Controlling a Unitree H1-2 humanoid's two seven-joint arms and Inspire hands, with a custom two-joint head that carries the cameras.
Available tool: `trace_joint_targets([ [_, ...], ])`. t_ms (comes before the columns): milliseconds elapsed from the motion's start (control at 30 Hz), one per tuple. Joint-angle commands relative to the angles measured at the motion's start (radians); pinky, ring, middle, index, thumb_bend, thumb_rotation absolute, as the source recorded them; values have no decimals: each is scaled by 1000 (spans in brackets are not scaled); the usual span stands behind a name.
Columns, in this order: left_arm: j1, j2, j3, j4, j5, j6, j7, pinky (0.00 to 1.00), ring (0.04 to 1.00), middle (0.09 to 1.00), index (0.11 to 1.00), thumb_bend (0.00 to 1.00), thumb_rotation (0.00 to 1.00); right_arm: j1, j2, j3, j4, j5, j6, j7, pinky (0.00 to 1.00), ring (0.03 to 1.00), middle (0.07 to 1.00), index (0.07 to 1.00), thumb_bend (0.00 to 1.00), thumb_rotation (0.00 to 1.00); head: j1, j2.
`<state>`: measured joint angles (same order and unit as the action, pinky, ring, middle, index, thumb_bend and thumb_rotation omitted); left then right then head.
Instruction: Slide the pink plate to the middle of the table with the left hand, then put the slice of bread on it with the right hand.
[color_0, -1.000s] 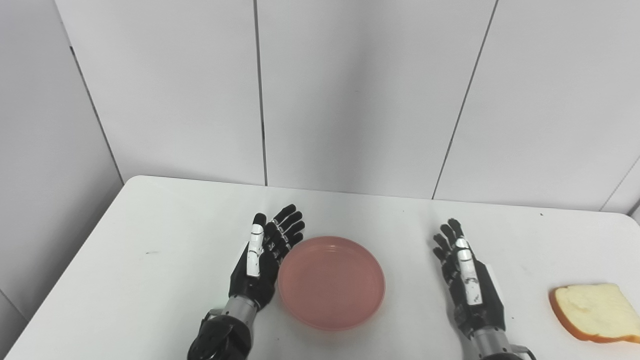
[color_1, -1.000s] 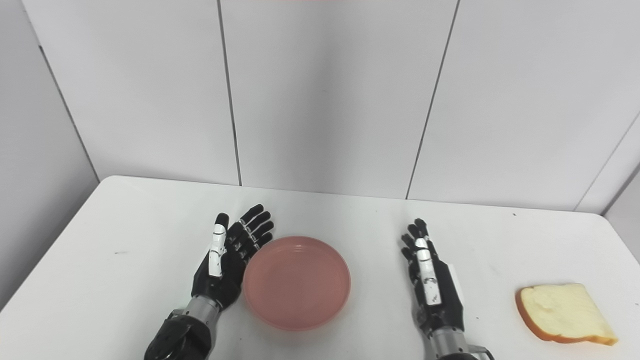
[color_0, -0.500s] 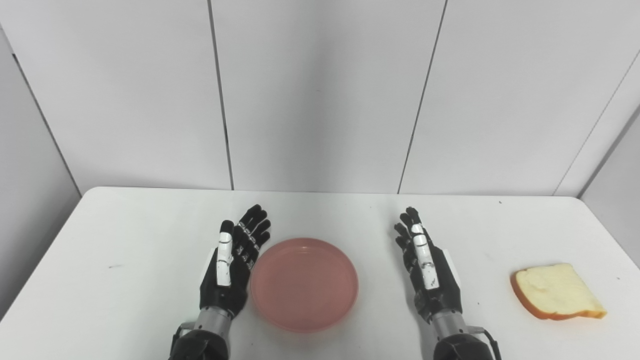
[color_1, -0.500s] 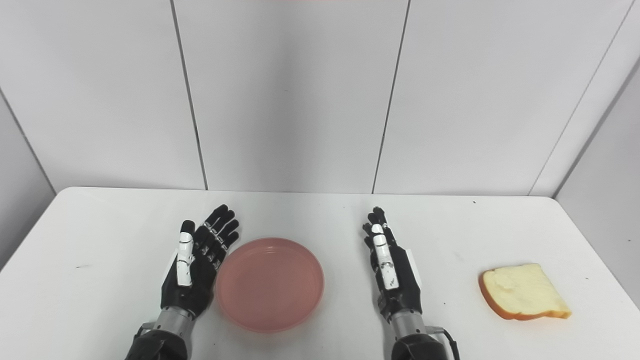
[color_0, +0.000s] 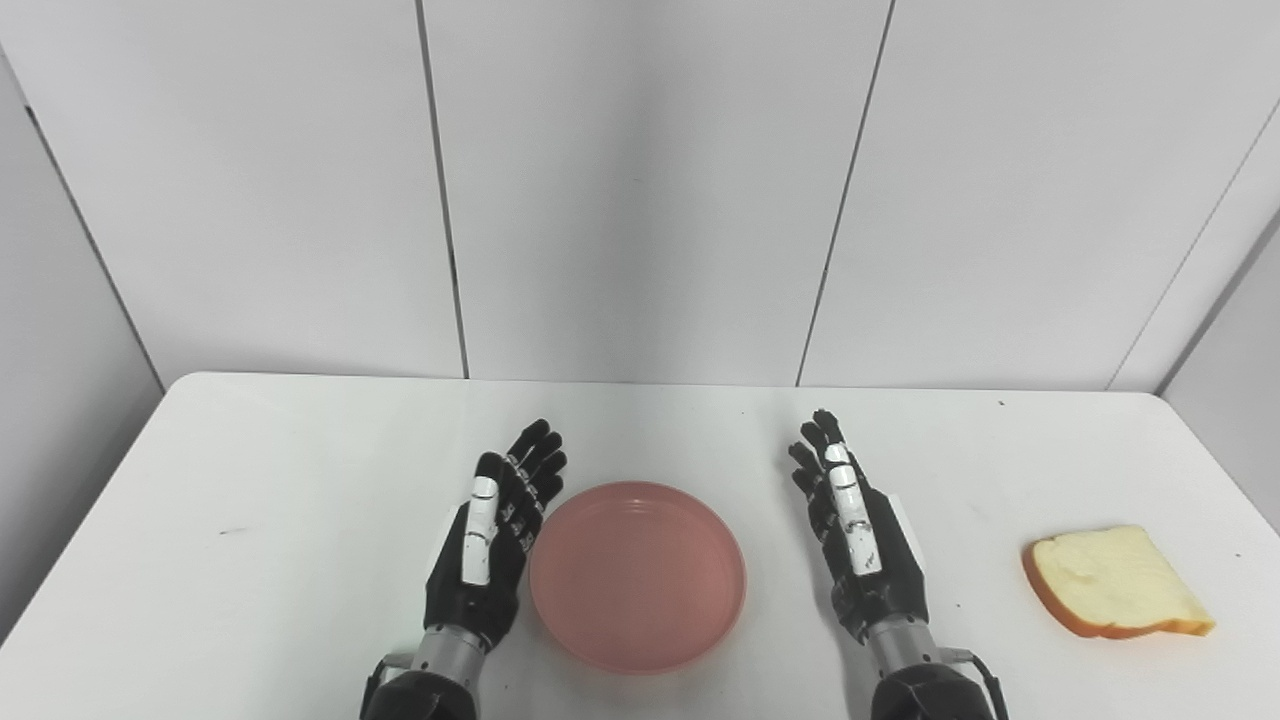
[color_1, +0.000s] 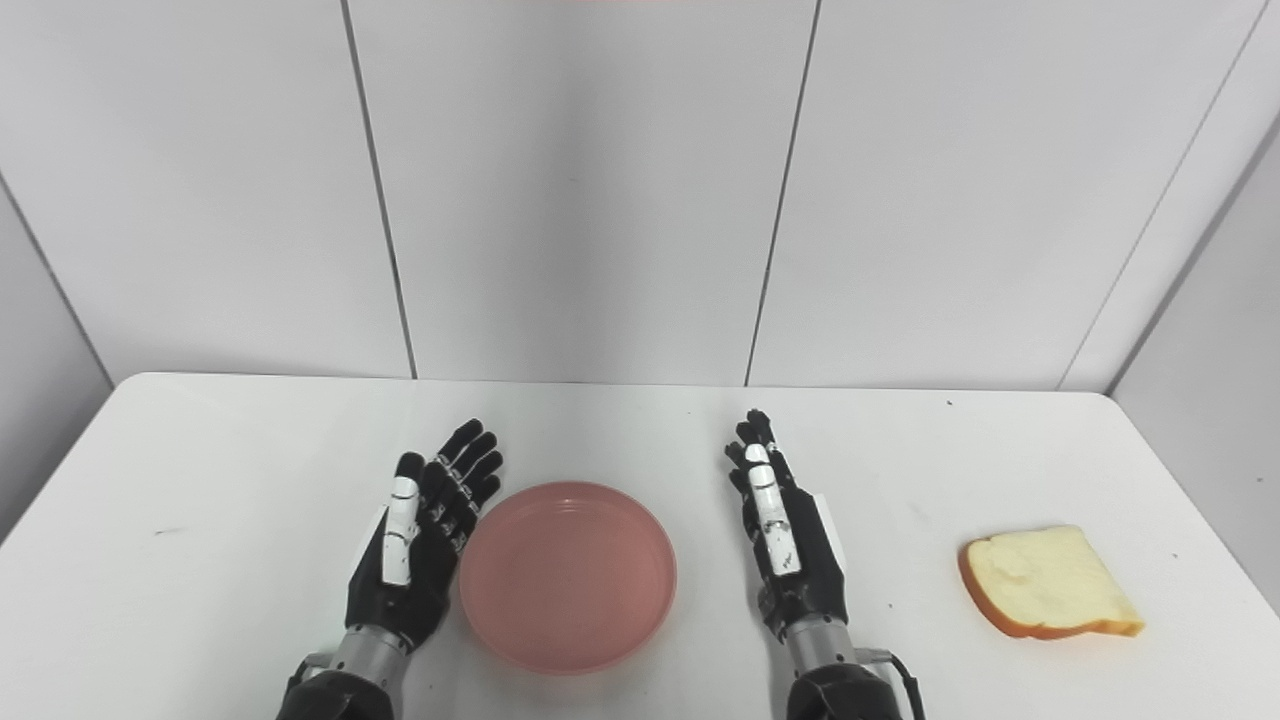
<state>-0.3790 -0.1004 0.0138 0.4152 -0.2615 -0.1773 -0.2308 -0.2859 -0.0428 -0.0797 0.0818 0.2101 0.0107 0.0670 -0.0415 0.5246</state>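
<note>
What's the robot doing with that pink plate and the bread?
The left robot hand is open, its palm against the left edge of the pink plate, pushing it toward the middle of the white table. The right robot hand waits open, right of the plate, not touching it. The slice of bread lies flat far to the right, not picked up yet.

A white bench (color_0: 300, 520) fills the lower half of the frame, its rounded far corners showing at left and right. A few small dark specks mark its surface, one at the left and others near the far edge. Behind it, across the upper half, stands a wall of pale grey panels (color_0: 640, 180) divided by thin dark seams.
</note>
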Motion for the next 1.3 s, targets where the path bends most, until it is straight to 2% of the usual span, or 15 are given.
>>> trace_joint_targets([
  [0,42,-18,-12,58,-4,-12,-21,980,943,922,862,699,951,-19,-16,-6,-32,13,-20,20,998,962,978,977,675,854,3,1],
  [67,39,-15,-15,63,-2,-12,-24,996,952,931,868,698,959,-20,-22,-9,-29,18,-29,27,1000,968,982,982,686,856,6,0],
  [267,23,5,-23,82,51,-66,-4,997,960,942,884,699,987,-21,-32,-17,-37,21,-37,27,989,964,975,981,709,861,5,-4],
  [367,20,15,-28,75,109,-75,33,991,955,938,884,705,997,-21,-38,-19,-47,18,-38,27,981,961,970,979,718,872,0,-4],
  [500,17,30,-46,46,188,-51,87,1000,962,958,912,705,1000,-28,-64,-23,-70,18,-29,37,996,962,973,978,674,855,-8,-3],
  [633,13,30,-51,20,223,-25,124,983,955,953,916,658,1000,-46,-145,-16,-76,-48,-54,62,982,959,966,976,667,770,-29,-8],
  [767,10,30,-54,10,225,0,128,962,958,958,918,635,1000,-53,-214,-31,-116,-27,-4,95,940,932,932,957,705,579,-68,-12],
  [867,10,35,-50,-1,205,31,115,983,967,968,920,636,1000,-61,-293,-33,-155,-48,10,124,918,926,929,953,713,537,-140,-15],
  [900,10,36,-50,-4,203,35,113,986,966,968,918,637,1000,-62,-310,-33,-167,-62,17,125,893,915,924,948,720,528,-140,-15],
  [933,13,39,-49,-12,203,39,112,983,964,968,917,638,1000,-60,-339,-35,-187,-88,24,125,864,901,918,943,729,513,-178,-12],
  [967,14,41,-49,-18,203,42,111,978,963,968,916,639,1000,-59,-359,-36,-201,-105,28,125,845,892,914,940,736,500,-178,-12],
  [1100,23,51,-36,-71,187,101,105,983,974,979,942,639,1000,-55,-468,-51,-221,-158,36,152,834,887,904,945,779,479,-269,-8],
  [1200,22,63,-29,-88,167,123,92,996,984,987,950,646,1000,-45,-522,-75,-210,-174,33,156,836,896,913,944,778,365,-299,-2],
  [1267,23,71,-27,-103,157,140,90,999,985,985,945,654,1000,-36,-554,-86,-209,-191,40,159,858,905,925,951,785,336,-318,11],
])
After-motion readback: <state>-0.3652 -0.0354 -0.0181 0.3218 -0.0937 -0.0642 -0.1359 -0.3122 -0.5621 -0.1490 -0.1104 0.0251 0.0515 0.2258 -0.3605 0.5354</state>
